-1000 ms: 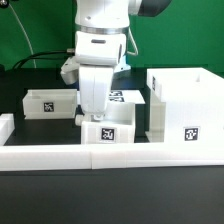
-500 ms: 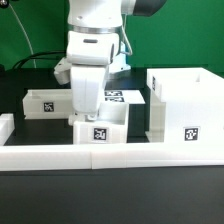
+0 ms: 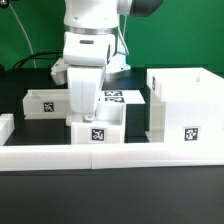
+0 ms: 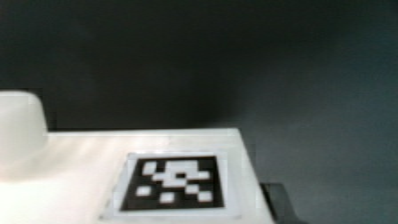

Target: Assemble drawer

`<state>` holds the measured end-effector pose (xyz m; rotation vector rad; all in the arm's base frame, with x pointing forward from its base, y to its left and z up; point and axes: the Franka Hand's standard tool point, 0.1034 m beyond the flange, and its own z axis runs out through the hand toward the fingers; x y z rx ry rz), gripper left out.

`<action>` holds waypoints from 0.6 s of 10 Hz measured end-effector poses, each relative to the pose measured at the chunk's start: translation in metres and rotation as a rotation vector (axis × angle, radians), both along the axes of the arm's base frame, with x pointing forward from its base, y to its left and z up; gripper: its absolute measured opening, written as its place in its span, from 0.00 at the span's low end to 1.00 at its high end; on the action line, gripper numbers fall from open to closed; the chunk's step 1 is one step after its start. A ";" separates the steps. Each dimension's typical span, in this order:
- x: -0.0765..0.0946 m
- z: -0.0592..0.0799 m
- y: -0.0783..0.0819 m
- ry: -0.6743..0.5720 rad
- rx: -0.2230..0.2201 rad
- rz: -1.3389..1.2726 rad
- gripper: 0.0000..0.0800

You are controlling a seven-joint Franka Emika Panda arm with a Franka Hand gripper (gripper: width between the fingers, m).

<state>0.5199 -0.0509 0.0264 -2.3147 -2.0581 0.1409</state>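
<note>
A small white open-top tray (image 3: pixel 96 130) with a square tag on its front sits in the middle, just behind the border wall. My gripper (image 3: pixel 88 114) comes down from above onto the tray's near-left wall and appears shut on it; the fingertips are hidden by the hand and tray. In the wrist view the tray's tagged white face (image 4: pixel 175 182) fills the lower part, with one white fingertip (image 4: pixel 276 196) beside it. A second small tray (image 3: pixel 46 102) stands at the exterior view's left. The large hollow box housing (image 3: pixel 186 108) stands at the exterior view's right.
The long low white border wall (image 3: pixel 120 156) runs along the front, with a short end piece (image 3: pixel 5 126) at the exterior view's left. The marker board (image 3: pixel 120 96) lies flat behind the middle tray. A green backdrop and cables are behind.
The arm and the middle tray have moved together toward the exterior view's left, away from the large box housing. The other tray and the housing have not moved.
</note>
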 end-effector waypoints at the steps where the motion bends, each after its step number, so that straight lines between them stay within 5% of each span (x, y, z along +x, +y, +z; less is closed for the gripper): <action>1: 0.000 0.000 -0.007 -0.005 0.047 0.004 0.05; 6: -0.002 -0.003 -0.017 -0.036 0.060 -0.014 0.05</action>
